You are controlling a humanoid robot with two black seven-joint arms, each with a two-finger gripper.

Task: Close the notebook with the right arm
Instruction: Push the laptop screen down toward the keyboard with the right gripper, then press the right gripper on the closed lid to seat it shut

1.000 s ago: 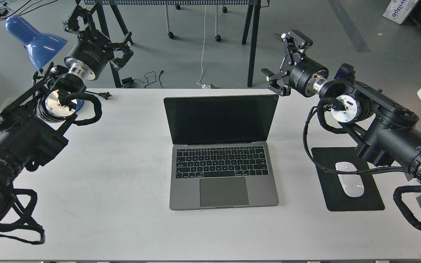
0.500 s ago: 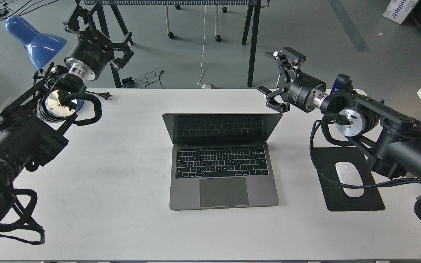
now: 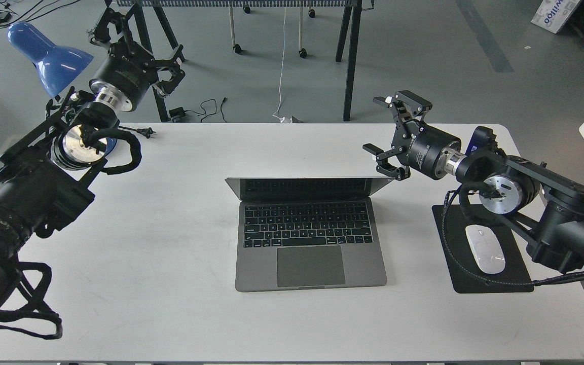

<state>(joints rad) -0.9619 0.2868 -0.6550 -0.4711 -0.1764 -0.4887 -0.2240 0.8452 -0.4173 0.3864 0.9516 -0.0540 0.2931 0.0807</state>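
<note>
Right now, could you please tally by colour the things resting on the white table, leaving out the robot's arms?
Grey: 1, the notebook, its lid partly lowered.
Black: 1, the mouse pad.
White: 1, the mouse lying on that pad.
Blue: 1, the lamp.
Total: 4 things on the table.

One laptop (image 3: 310,238), one white mouse (image 3: 485,249), one black mouse pad (image 3: 495,282), one blue lamp (image 3: 48,53), one white table (image 3: 170,284), two robot arms.
</note>
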